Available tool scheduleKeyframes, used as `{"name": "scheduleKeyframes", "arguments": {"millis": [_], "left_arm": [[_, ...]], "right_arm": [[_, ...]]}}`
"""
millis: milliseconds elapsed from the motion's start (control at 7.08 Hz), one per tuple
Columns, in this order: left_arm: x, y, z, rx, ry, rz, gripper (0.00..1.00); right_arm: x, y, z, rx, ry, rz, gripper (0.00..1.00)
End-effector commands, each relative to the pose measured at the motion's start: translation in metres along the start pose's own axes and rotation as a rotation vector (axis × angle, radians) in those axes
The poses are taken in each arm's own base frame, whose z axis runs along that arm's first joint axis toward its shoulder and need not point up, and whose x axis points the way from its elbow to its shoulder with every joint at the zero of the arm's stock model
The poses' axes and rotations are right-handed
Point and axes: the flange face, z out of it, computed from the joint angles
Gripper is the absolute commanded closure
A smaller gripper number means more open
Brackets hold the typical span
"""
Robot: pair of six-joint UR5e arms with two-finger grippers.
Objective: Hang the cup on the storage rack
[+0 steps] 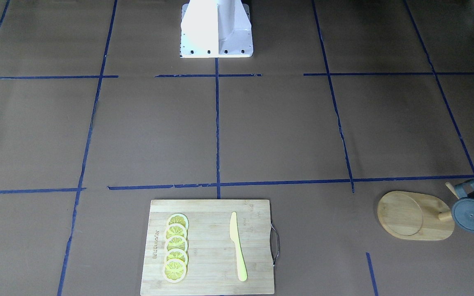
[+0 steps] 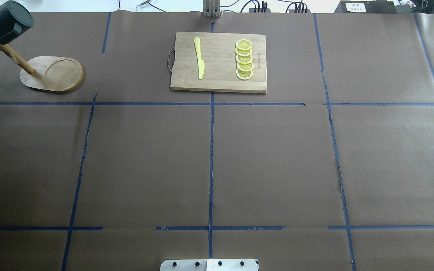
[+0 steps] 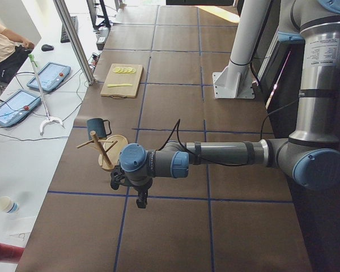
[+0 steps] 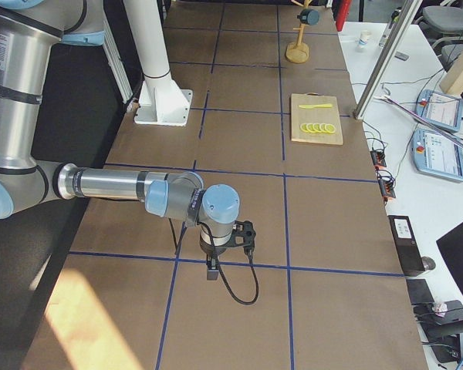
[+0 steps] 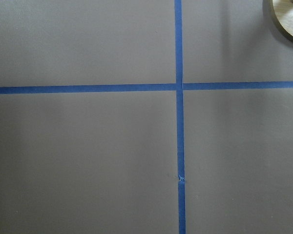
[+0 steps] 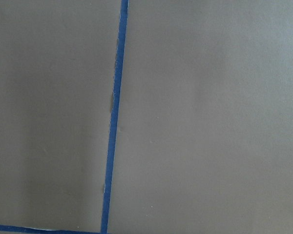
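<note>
Item: cup (image 2: 8, 22), dark blue-grey, carried on a peg of the storage rack (image 2: 57, 73) in the upper left corner of the overhead view and held clear of the table (image 2: 277, 158). In the front-facing view it is seen at the lower right, its round underside turned to the camera and its loop handle at the top against a thin dowel. The rack's oval wooden base is set flat just beside it, and a curved edge of that base is caught in the upper right corner of the left wrist view. Surroundings: a bamboo cutting board (image 1: 208, 246) with a metal handle is placed at the bottom centre of the front-facing view, well apart from the rack. On it are laid a yellow knife (image 1: 237, 246) and a row of five overlapping lemon slices (image 1: 176, 246). Lettering is engraved along the board's edge beside the slices but is too small to be read. The table is covered in brown paper crossed by blue tape lines (image 2: 211, 158). The left gripper (image 3: 141, 203) and right gripper (image 4: 213, 271) are pointed down over bare paper; the fingers of both are apart.
</note>
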Motion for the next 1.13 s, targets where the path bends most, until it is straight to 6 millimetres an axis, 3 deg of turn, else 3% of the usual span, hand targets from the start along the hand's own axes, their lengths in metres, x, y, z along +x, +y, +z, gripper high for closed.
{"name": "scheduleKeyframes", "arguments": {"millis": [0, 988], "left_arm": [[-0.0014, 0.0011, 0.0013, -0.003, -0.001, -0.003, 0.0], [-0.0028, 0.0067, 0.0028, -0.006, 0.0, -0.006, 0.0]], "right_arm": [[0.0001, 0.0006, 0.0003, -0.001, 0.0, 0.003, 0.0], [0.0001, -0.0001, 0.0003, 0.0, -0.002, 0.006, 0.0]]}}
